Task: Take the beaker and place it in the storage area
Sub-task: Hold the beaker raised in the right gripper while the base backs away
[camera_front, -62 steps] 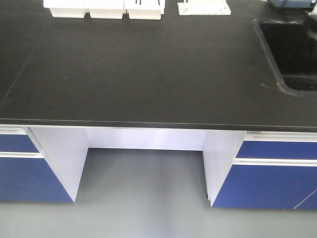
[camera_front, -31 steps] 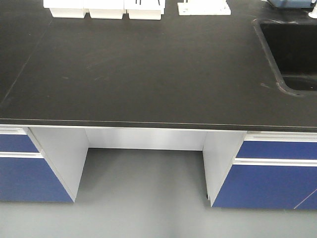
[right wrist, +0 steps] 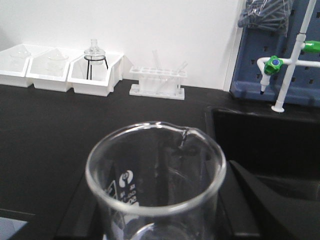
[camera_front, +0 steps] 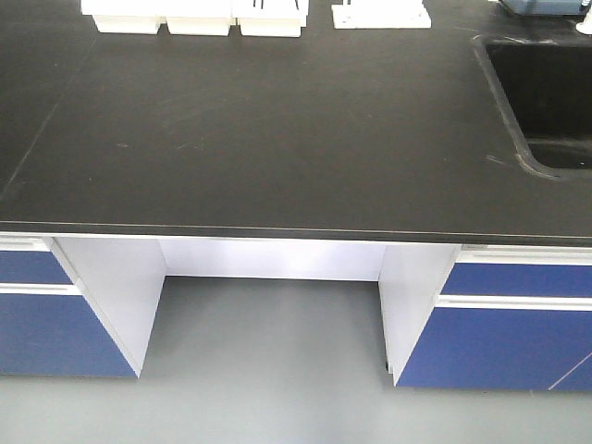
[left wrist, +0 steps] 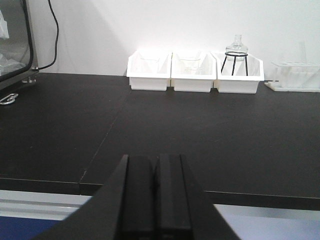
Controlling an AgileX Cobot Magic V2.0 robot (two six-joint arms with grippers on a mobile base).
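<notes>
Stretching wide, the black counter [camera_front: 277, 129] has a sink [camera_front: 555, 92] sunk near its right edge. Three white trays [left wrist: 195, 75] and a test-tube rack [right wrist: 157, 82] line its back edge. In front of the counter, left of the sink, the right gripper [right wrist: 156, 220] clamps the upright beaker [right wrist: 155, 170] from both sides. The left gripper [left wrist: 156, 195] hangs by the front edge, its two sides pressed together.

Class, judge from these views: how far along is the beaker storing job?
Done: the clear glass beaker sits gripped in the right pincer. In hand: it is held before the black counter with the sink and white trays. Left: carrying it to the storage area, not in view, and setting it down.
</notes>
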